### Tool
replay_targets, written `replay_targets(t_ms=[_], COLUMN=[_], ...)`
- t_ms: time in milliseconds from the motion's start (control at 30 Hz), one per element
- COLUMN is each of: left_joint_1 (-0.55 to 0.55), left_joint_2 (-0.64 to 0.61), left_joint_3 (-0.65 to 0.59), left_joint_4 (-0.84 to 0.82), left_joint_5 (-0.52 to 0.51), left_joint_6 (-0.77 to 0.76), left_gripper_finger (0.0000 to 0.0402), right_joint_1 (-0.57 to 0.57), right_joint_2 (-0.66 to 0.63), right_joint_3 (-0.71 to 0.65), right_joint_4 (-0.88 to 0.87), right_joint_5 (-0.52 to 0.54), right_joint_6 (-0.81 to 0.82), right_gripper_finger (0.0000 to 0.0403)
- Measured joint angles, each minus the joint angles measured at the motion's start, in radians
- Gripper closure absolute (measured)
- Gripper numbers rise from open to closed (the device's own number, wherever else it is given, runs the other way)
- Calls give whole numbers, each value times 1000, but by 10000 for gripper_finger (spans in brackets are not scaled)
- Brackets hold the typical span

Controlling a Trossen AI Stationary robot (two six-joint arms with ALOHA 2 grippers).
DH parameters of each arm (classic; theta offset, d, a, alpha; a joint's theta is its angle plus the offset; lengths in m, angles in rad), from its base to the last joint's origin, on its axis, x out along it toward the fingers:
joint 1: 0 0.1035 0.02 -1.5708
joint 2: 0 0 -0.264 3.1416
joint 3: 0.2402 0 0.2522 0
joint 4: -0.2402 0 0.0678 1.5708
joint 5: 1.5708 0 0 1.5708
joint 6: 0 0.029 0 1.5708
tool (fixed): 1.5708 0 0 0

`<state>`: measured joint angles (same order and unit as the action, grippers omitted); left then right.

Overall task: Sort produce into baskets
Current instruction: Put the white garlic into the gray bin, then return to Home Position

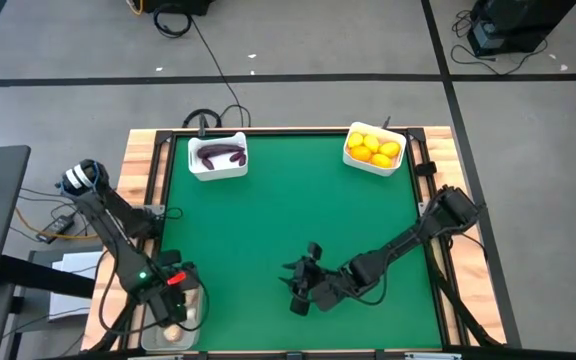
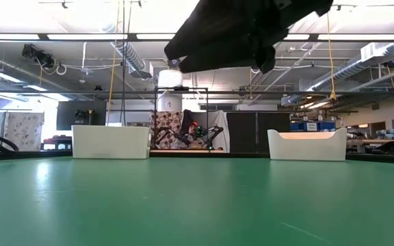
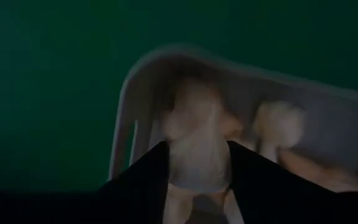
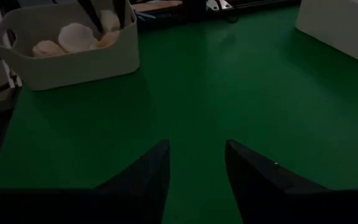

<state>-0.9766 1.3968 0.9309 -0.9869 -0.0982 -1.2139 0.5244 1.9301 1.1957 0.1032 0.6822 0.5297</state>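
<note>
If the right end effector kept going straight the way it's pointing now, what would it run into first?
Bare green table lies ahead of the right end effector. The first object looks like the translucent bin of pale bulbs, though it sits somewhat off to one side, so it might pass it.

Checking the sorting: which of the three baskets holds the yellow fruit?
The white basket at the table's far right corner; the other far basket holds purple pieces, the near one pale bulbs.

Three baskets (image 1: 217, 157), two eggplants (image 1: 219, 152), roughly six citrus (image 1: 373, 148).
</note>
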Motion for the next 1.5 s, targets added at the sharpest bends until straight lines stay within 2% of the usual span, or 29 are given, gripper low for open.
replay_targets(t_ms=[133,233,333,567,867,967,1167,1333,1500], left_joint_1=[-15,-14,-17,-28,96,157,302,481,663], left_joint_2=[0,0,0,-43,-191,-239,-335,-393,-441], left_joint_3=[-31,-31,2,108,90,43,-121,-262,-344], left_joint_4=[-8,-14,-54,-122,-109,-16,374,653,800], left_joint_5=[22,0,-121,-394,-562,-629,-645,-544,-497], left_joint_6=[-47,-46,-33,119,290,400,735,945,1075], left_gripper_finger=[201,176,166,173,194,200,217,225,225], right_joint_1=[-20,-31,-38,-49,-78,-84,-132,-192,-247], right_joint_2=[0,0,0,-37,-210,-254,-364,-500,-652], right_joint_3=[0,0,0,-1,-1,-33,-222,-446,-655], right_joint_4=[0,0,-1,-59,-316,-297,-137,98,388], right_joint_5=[-32,-37,-39,-51,56,59,18,-113,-206], right_joint_6=[-2,-9,-11,-38,-69,-88,-148,-213,-328], right_gripper_finger=[238,238,238,238,238,238,238,240,262])
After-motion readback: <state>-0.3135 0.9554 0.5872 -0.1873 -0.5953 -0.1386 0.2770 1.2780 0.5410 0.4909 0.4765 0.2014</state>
